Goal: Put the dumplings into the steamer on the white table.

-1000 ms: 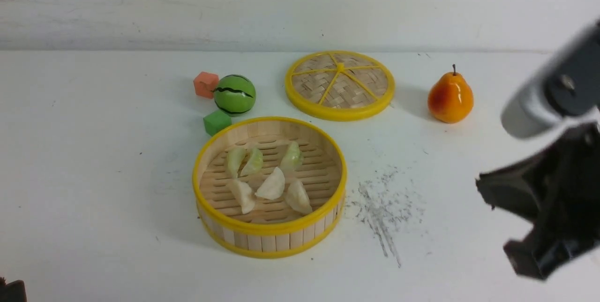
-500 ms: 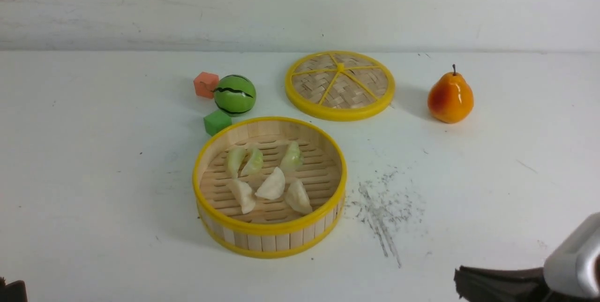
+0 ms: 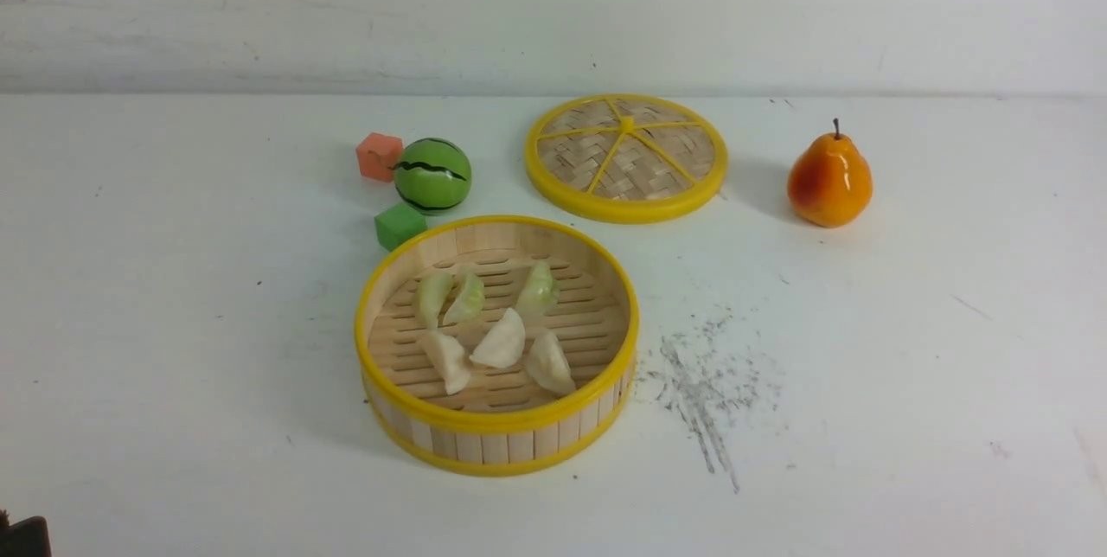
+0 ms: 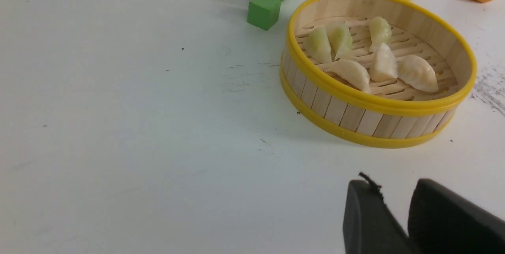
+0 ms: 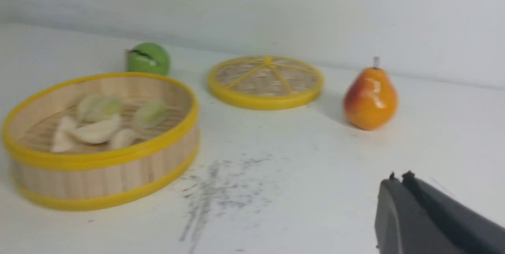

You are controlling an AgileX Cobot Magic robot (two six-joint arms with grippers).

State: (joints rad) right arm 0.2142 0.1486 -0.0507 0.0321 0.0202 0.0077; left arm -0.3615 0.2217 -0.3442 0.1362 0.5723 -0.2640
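The steamer point(image 3: 497, 432) stands mid-table on the white table point(image 3: 173, 323), with several dumplings point(image 3: 502, 341) lying on its slatted floor, some pale green and some cream-white. In the left wrist view, the steamer point(image 4: 375, 104) and its dumplings point(image 4: 382, 64) lie well ahead of my left gripper point(image 4: 394, 187), which is open with nothing between its fingers. My right gripper point(image 5: 398, 177) is shut and empty, off to the side of the steamer point(image 5: 102, 179) and over bare table near the scuff marks. The front view shows only a dark corner of the left arm point(image 3: 22, 535), and the right arm is out of it.
Behind the steamer, a flat woven lid point(image 3: 627, 155) lies on the table. A toy pear point(image 3: 828, 178) stands at the back right. A green striped ball point(image 3: 432, 174), an orange cube point(image 3: 379, 155) and a green cube point(image 3: 399, 224) sit back left. Grey scuff marks point(image 3: 705, 384) lie to the steamer's right.
My right arm has dropped down the front view's right side and gone out of it. The steamer and dumplings have not moved.
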